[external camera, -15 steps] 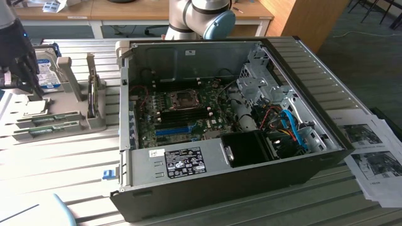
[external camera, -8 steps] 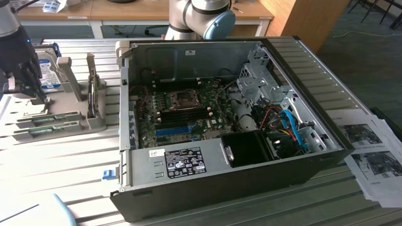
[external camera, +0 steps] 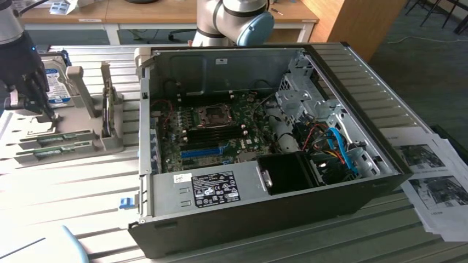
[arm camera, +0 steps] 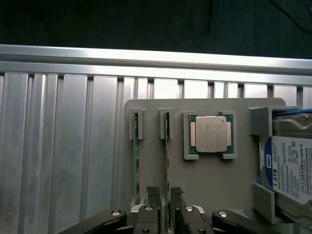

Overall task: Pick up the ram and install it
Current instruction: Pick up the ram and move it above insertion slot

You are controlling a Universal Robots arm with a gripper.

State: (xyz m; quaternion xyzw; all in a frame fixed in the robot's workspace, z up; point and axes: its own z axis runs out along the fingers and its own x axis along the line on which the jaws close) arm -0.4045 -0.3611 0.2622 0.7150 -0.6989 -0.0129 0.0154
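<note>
Two thin green ram sticks stand on edge in slots of a grey holder plate [arm camera: 204, 187]. One ram stick [arm camera: 167, 161] runs between my gripper's two black fingertips [arm camera: 152, 191], and the other ram stick [arm camera: 136, 168] stands just outside them. My gripper [arm camera: 165, 192] is open above the sticks and holds nothing. In the exterior view, my gripper [external camera: 40, 109] hangs at the far left over the holder, where the ram sticks [external camera: 58, 139] lie. The open computer case [external camera: 249, 219] with its motherboard [external camera: 212, 131] sits at the centre.
A loose processor chip [arm camera: 210, 135] sits in a pocket of the holder beside the sticks. A hard drive with a blue-white label [arm camera: 291, 168] stands at the holder's edge. The ribbed metal table [arm camera: 58, 156] spreads around. Printed papers [external camera: 431, 181] lie at the exterior view's right.
</note>
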